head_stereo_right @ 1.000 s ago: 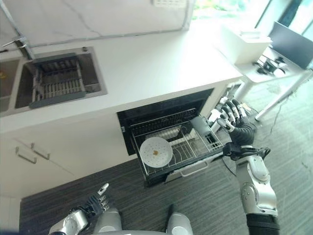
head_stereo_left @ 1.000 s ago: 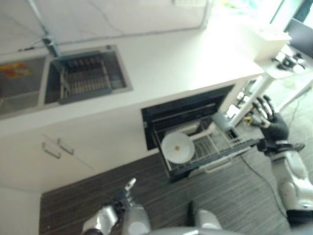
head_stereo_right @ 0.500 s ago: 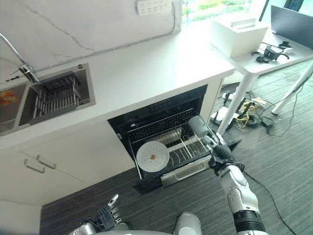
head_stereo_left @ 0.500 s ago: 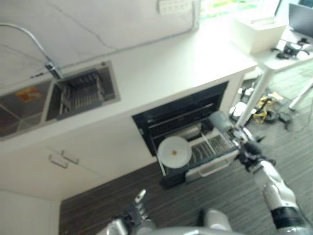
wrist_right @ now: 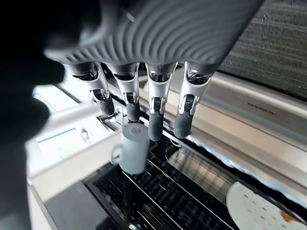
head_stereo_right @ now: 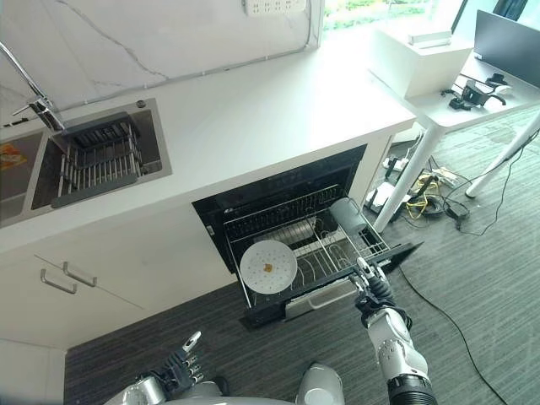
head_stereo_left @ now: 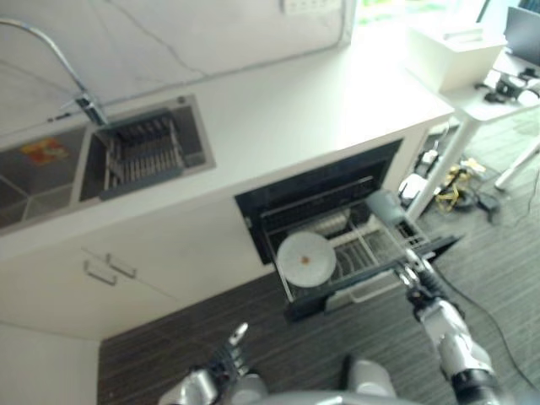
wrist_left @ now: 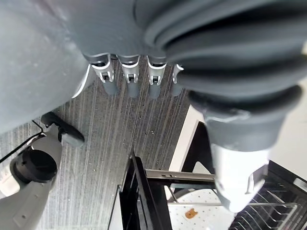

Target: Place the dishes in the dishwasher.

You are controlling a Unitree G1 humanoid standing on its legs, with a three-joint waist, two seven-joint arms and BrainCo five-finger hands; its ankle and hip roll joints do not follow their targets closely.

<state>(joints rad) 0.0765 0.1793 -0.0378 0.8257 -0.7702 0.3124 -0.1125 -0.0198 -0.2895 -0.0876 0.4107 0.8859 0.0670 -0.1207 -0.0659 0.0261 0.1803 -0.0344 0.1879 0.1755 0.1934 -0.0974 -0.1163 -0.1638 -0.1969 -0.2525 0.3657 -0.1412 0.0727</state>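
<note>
Open dishwasher (head_stereo_right: 253,211) under the white bench (head_stereo_right: 253,110), its rack (head_stereo_right: 337,253) pulled out. A white plate (head_stereo_right: 267,267) stands in the rack's left part; a grey mug (head_stereo_right: 347,214) sits at its right rear. Right hand (head_stereo_right: 369,283), fingers straight and empty, at the rack's front right corner. Left hand (head_stereo_right: 180,368), open, low over the floor (head_stereo_right: 472,278).

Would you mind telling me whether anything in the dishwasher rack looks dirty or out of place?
The white plate leaning at the rack's front left carries a small brown bit of residue at its centre. The grey mug sits at the rack's right. Nothing looks spilled or broken.
</note>
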